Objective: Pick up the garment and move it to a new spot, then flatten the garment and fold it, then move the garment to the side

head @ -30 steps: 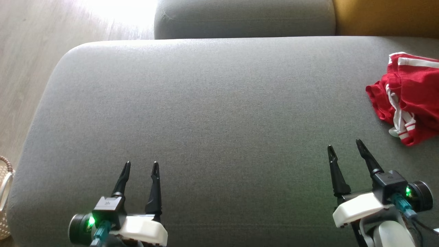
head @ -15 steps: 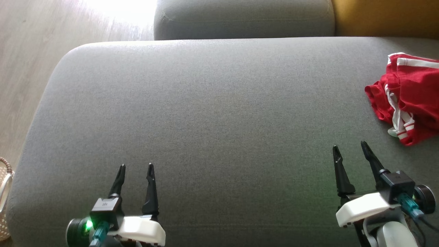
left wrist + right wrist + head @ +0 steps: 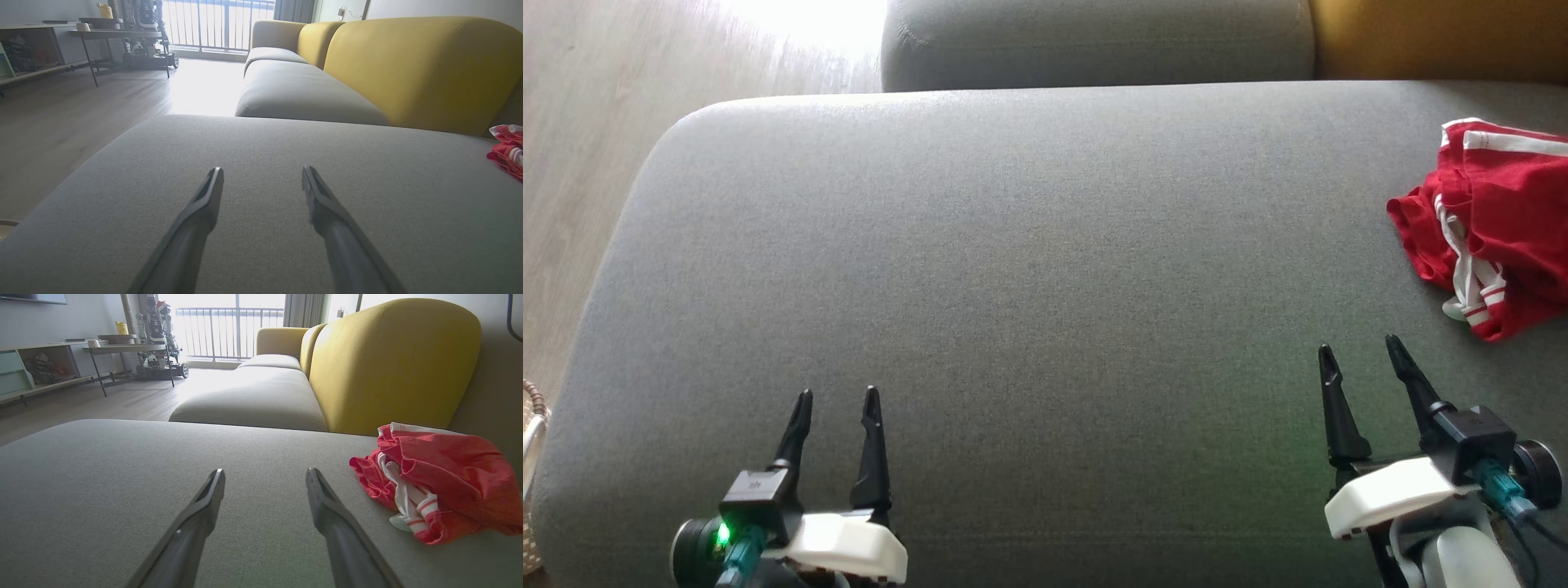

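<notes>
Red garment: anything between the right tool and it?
Nothing visible does. Only bare grey fabric sofa cushion lies between the open right tool and the crumpled red garment with white stripes, which sits ahead and to its right, untouched.

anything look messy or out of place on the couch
The red, white-striped garment lies crumpled in a heap at the right end of the grey sofa seat. Nothing else stands out.
</notes>
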